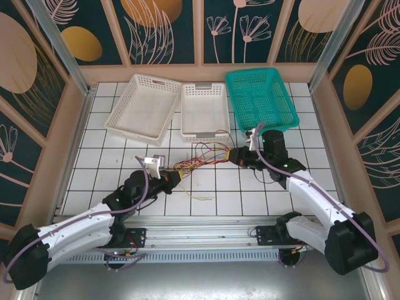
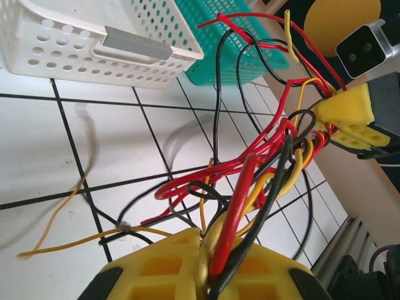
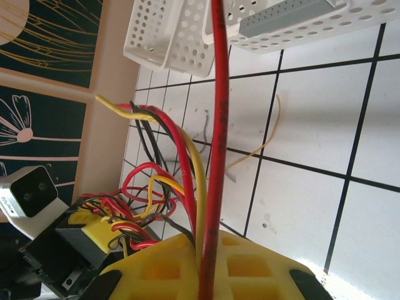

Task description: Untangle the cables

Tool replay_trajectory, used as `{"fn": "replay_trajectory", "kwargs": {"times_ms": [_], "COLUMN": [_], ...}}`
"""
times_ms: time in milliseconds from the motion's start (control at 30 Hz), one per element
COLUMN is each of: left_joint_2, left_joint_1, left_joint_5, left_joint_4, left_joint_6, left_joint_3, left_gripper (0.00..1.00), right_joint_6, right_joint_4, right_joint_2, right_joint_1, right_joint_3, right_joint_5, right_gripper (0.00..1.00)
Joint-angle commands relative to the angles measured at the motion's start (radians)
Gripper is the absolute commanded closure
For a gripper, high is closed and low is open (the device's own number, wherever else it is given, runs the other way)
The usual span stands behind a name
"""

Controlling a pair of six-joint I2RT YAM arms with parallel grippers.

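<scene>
Between the arms the cable tangle (image 1: pixel 201 157) blocks the centre, three baskets (image 1: pixel 204 111) wall the far side, near tiles (image 1: pixel 231 201) lie open.

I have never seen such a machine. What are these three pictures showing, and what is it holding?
These are two robot arms bolted to a tiled table. One picture is from a camera above; the other two are from cameras on each wrist, so yellow fingers fill their lower edge. At the back stand two white baskets and a green basket. The left gripper and right gripper are both shut on a tangle of red, black and yellow cables stretched between them. A yellow wire hangs from the tangle over the tiles.
</scene>
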Motion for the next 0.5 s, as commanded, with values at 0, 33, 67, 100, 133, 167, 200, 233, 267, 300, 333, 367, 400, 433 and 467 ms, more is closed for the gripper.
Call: {"fn": "replay_trajectory", "kwargs": {"times_ms": [0, 33, 67, 100, 133, 167, 200, 233, 267, 300, 333, 367, 400, 433, 467], "left_joint_2": [0.003, 0.016, 0.031, 0.044, 0.060, 0.071, 0.084, 0.099, 0.111, 0.124, 0.136, 0.145, 0.156, 0.168, 0.175], "left_joint_1": [0.038, 0.038, 0.037, 0.037, 0.038, 0.038, 0.038, 0.038, 0.038, 0.039, 0.037, 0.037, 0.039, 0.038, 0.038], "left_joint_5": [-0.217, -0.215, -0.218, -0.220, -0.226, -0.231, -0.235, -0.246, -0.255, -0.265, -0.272, -0.278, -0.275, -0.266, -0.262], "left_joint_4": [-0.124, -0.123, -0.127, -0.135, -0.152, -0.162, -0.173, -0.192, -0.206, -0.219, -0.229, -0.232, -0.230, -0.223, -0.213], "left_joint_6": [-0.001, 0.001, 0.000, 0.002, 0.007, 0.010, 0.013, 0.014, 0.014, 0.014, 0.012, 0.006, -0.001, 0.000, -0.003], "left_joint_3": [0.013, 0.018, 0.025, 0.035, 0.048, 0.059, 0.070, 0.082, 0.092, 0.103, 0.110, 0.117, 0.123, 0.128, 0.133], "left_gripper": [1.00, 1.00, 1.00, 1.00, 1.00, 1.00, 1.00, 1.00, 1.00, 1.00, 1.00, 1.00, 1.00, 1.00, 1.00], "right_joint_6": [-0.016, -0.019, -0.028, -0.031, -0.030, -0.033, -0.041, -0.048, -0.049, -0.053, -0.058, -0.060, -0.062, -0.062, -0.056], "right_joint_4": [-0.082, -0.092, -0.116, -0.149, -0.178, -0.179, -0.161, -0.153, -0.165, -0.184, -0.203, -0.214, -0.206, -0.185, -0.166], "right_joint_2": [-0.032, -0.028, -0.024, -0.027, -0.043, -0.065, -0.090, -0.103, -0.104, -0.099, -0.089, -0.083, -0.081, -0.082, -0.082], "right_joint_1": [-0.130, -0.129, -0.131, -0.133, -0.138, -0.146, -0.154, -0.158, -0.158, -0.159, -0.161, -0.163, -0.167, -0.168, -0.168], "right_joint_3": [-0.012, -0.008, 0.001, 0.014, 0.020, 0.016, 0.005, 0.001, 0.007, 0.016, 0.026, 0.027, 0.019, 0.004, -0.010], "right_joint_5": [0.237, 0.230, 0.245, 0.295, 0.358, 0.377, 0.356, 0.336, 0.345, 0.363, 0.387, 0.397, 0.381, 0.345, 0.315], "right_gripper": [1.00, 1.00, 1.00, 1.00, 1.00, 1.00, 1.00, 1.00, 1.00, 1.00, 1.00, 0.97, 0.97, 0.98, 0.98]}}
